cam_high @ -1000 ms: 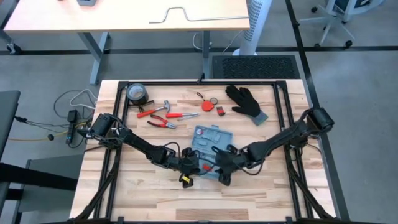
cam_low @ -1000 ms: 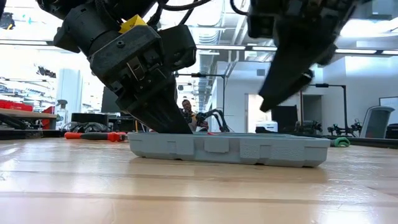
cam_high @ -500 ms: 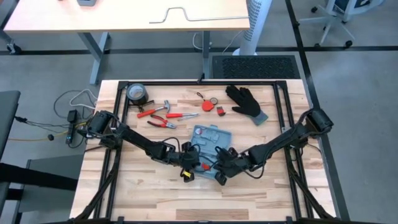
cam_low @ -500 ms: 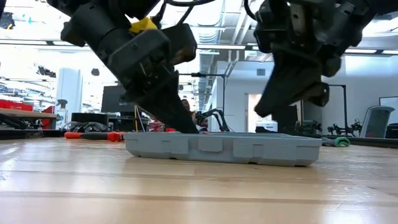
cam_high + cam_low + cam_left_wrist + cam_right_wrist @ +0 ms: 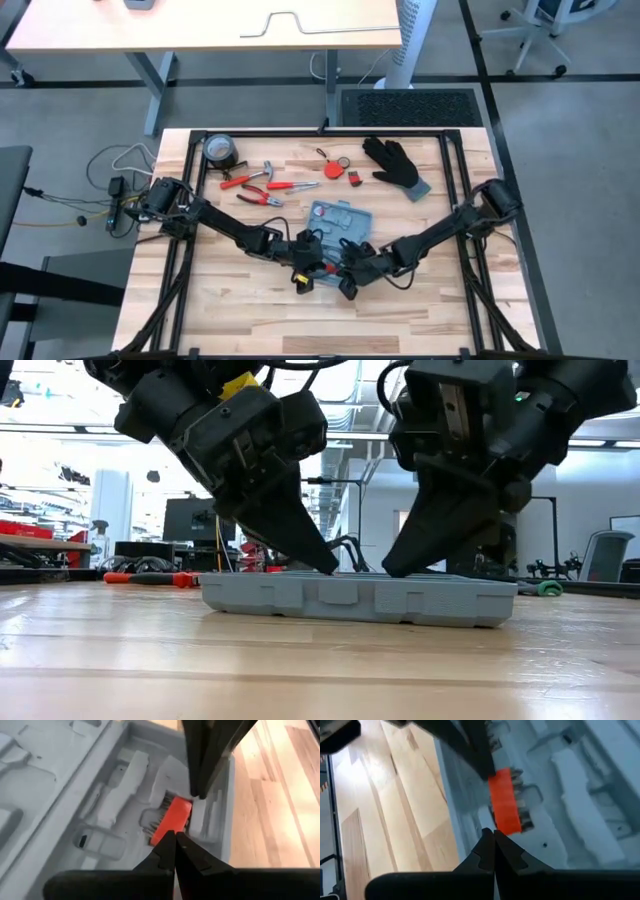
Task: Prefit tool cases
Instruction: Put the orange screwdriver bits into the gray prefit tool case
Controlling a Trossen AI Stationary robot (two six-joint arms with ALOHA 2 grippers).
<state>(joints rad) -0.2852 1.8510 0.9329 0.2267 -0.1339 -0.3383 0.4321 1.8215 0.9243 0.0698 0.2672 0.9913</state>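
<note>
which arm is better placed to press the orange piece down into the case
Either, with a slight lean to the left. Both shut tools meet at the orange piece in the case, the left tool at one end, the right tool at the other. The left's tip seems to touch the piece.

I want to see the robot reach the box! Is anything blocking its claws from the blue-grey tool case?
Nothing visible blocks them. Both shut end effectors, left and right, already point into the open tool case, tips meeting at the orange piece lying in a recess.
</note>
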